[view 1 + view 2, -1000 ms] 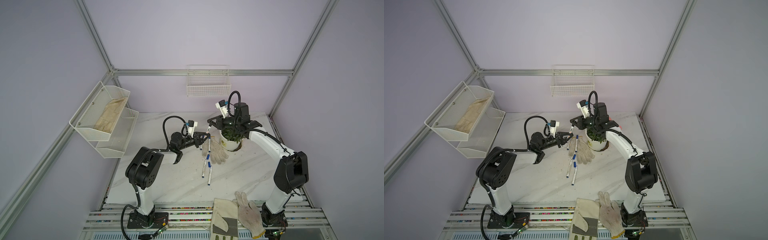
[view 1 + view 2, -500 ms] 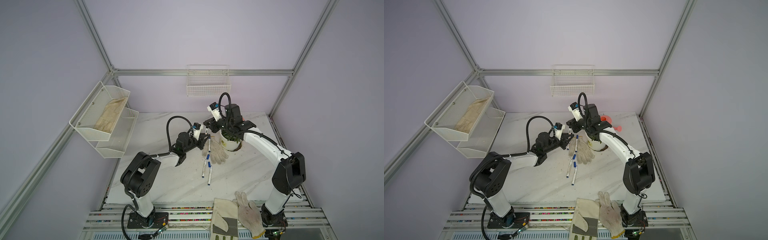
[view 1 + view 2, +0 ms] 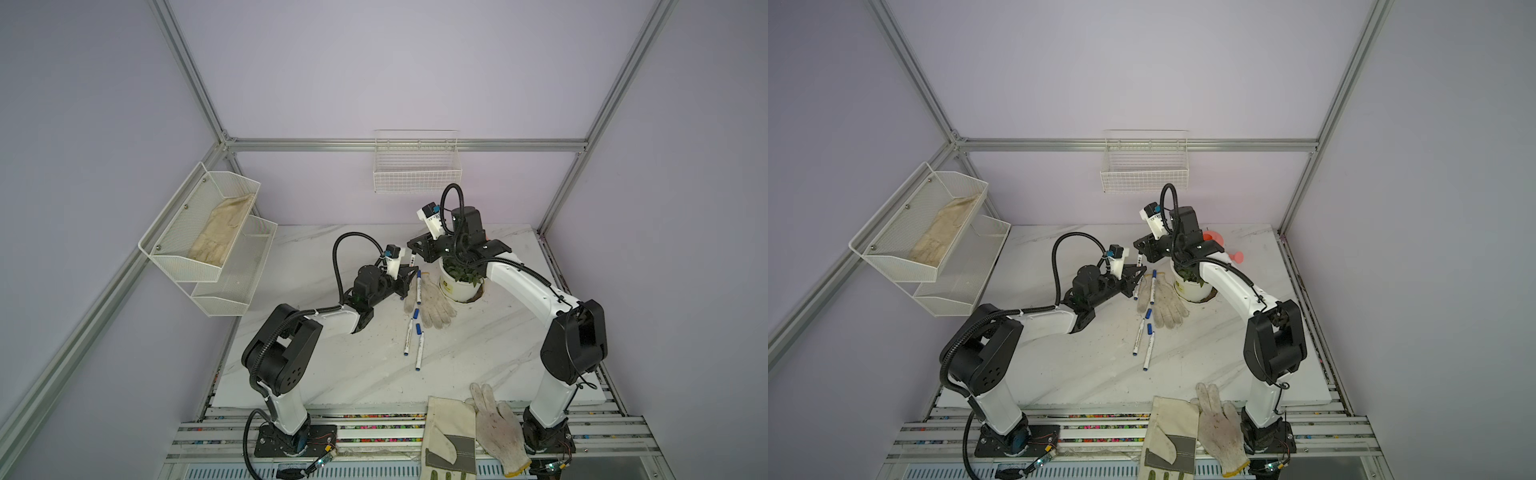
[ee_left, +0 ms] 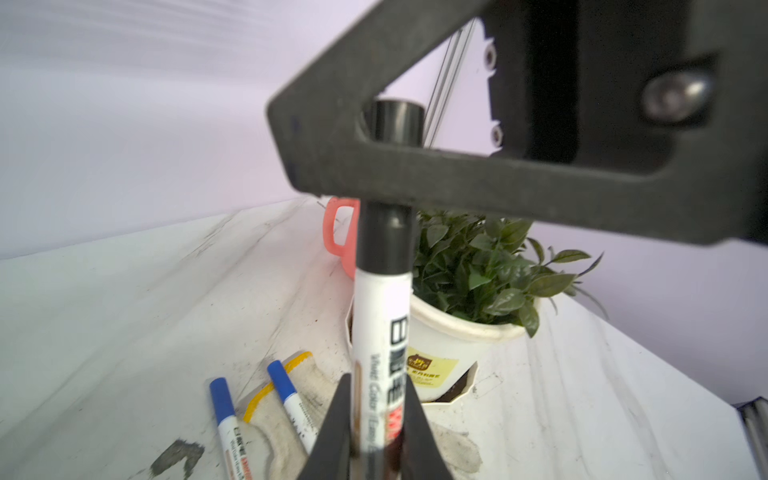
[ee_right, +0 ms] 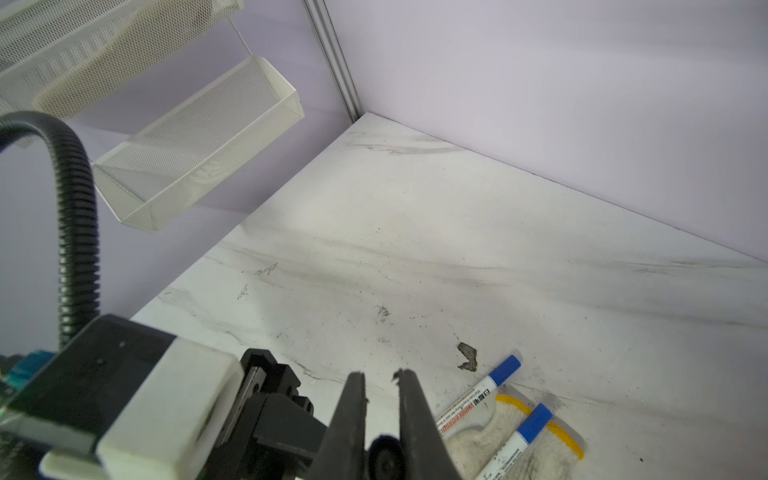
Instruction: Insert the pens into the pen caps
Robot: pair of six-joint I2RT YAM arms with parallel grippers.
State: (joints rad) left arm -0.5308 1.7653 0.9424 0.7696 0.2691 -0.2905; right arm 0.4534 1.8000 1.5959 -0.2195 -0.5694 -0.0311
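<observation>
My left gripper (image 4: pixel 377 376) is shut on a white printed pen (image 4: pixel 380 328) that points up and away from it. The pen's top end sits in a black pen cap (image 4: pixel 397 120). My right gripper (image 5: pixel 381 374) is shut on that cap, seen end-on as a dark round shape (image 5: pixel 384 457), and one of its fingers (image 4: pixel 415 183) crosses the cap. In both top views the two grippers (image 3: pixel 409 272) (image 3: pixel 415 249) are close together above the table's back middle. Other pens with blue ends lie on the table (image 3: pixel 408 336) (image 3: pixel 419 351) and on a white glove (image 3: pixel 419 286).
The knitted glove (image 3: pixel 432 305) lies under the grippers beside a potted plant (image 3: pixel 459 284), with a pink cup (image 3: pixel 1214 237) behind. Two more gloves (image 3: pixel 494 419) (image 3: pixel 449 436) hang over the front edge. A mesh shelf (image 3: pixel 208 232) is on the left wall, a wire basket (image 3: pixel 415 170) on the back wall.
The right gripper came down and to the left, and the left arm stretched forward. The gap between the two grippers is still there, and the pen still spans it.
</observation>
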